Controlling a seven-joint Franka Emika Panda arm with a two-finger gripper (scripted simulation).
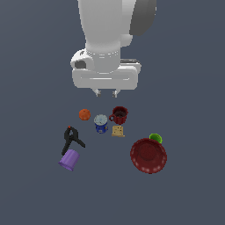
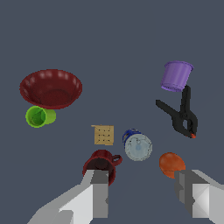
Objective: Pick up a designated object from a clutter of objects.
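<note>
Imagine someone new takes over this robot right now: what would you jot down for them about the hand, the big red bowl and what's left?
Gripper: open, holding nothing, high above the clutter; fingers spread wide.
Red bowl: on the table, toward the exterior view's right, untouched. Green cup lies right against its far rim.
Other items: red mug, blue cup, cracker, orange ball, black clamp, purple cup.
Done: nothing grasped.
Left: move over the bowl, descend, grip its rim, lift.

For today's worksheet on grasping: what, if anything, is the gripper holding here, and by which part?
Nothing is held. The gripper is open and empty, above the clutter, with the red bowl lying untouched on the surface.
</note>
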